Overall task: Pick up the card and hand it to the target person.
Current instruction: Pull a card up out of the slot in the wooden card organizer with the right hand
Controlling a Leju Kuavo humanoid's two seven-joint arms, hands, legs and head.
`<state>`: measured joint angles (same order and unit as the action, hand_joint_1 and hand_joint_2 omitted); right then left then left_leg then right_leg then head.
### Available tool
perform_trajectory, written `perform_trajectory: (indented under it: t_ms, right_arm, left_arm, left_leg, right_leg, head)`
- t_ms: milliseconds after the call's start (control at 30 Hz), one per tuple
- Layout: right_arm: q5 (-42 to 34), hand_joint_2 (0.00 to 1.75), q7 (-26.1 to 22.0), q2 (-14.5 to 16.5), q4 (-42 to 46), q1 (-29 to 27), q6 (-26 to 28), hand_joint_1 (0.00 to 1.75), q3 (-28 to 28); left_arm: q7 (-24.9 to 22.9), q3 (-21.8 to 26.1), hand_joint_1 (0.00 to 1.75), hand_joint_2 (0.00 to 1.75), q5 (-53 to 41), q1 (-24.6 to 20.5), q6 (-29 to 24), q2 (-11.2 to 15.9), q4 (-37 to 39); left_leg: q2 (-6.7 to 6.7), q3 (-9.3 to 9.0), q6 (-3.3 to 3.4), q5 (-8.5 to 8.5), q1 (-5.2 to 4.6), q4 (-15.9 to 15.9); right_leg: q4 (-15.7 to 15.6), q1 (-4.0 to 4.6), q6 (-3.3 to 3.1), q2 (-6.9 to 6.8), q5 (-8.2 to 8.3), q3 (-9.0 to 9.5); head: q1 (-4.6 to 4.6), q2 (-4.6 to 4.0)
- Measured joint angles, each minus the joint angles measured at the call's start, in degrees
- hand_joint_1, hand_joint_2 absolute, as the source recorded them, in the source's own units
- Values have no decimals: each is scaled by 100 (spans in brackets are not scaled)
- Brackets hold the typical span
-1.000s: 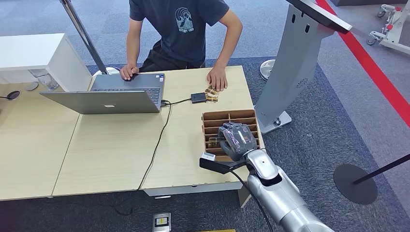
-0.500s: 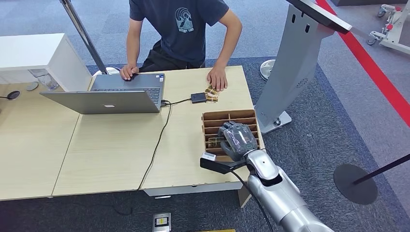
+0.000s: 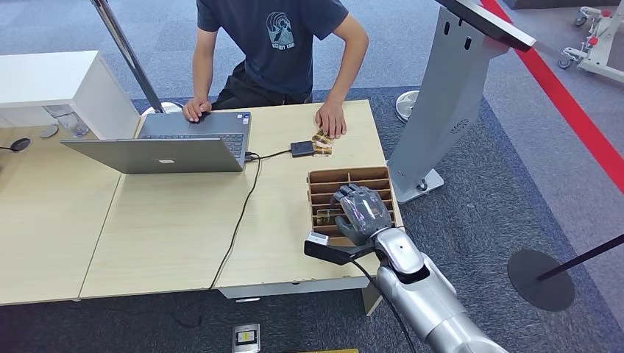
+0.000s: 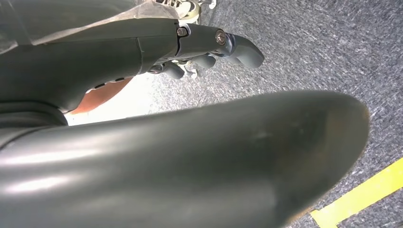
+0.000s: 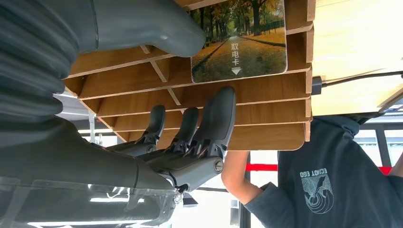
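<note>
Rack (image 3: 329,179): we see it on the table (image 3: 169,235), at the right edge.
Card (image 5: 240,40): stands in a rack slot.
Right hand (image 3: 360,213): over the rack (thumb and fingers either side of the card).
Laptop (image 3: 165,147): left of the rack.
Person (image 3: 276,48): behind the table.

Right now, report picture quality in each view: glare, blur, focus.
Head view: even light, sharp; right hand over the wooden rack. Right wrist view: card crisp, bright glare behind the person. Left wrist view: close dark body part blurred, white glare patch, left hand.
</note>
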<state>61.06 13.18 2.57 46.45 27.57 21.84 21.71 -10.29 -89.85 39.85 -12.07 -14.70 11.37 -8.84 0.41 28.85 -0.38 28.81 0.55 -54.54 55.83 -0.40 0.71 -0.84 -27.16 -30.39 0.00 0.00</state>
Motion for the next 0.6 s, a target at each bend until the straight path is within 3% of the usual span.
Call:
perform_trajectory:
  t_ms: [267, 600]
  right_arm:
    - [0, 175, 0, 0, 0, 0, 0, 114, 0]
    - [17, 175, -14, -11, -6, 1, -27, 123, 23]
  left_arm:
    - [0, 0, 0, 0, 0, 0, 0, 0, 0]
    - [3, -13, 0, 0, -24, -15, 29, 5, -4]
  left_leg:
    - [0, 1, 0, 0, 0, 0]
    - [-2, 3, 0, -3, 0, 0]
  right_leg:
    - [1, -1, 0, 0, 0, -1]
    - [0, 0, 0, 0, 3, -3]
  head:
    - [0, 0]
    - [0, 0]
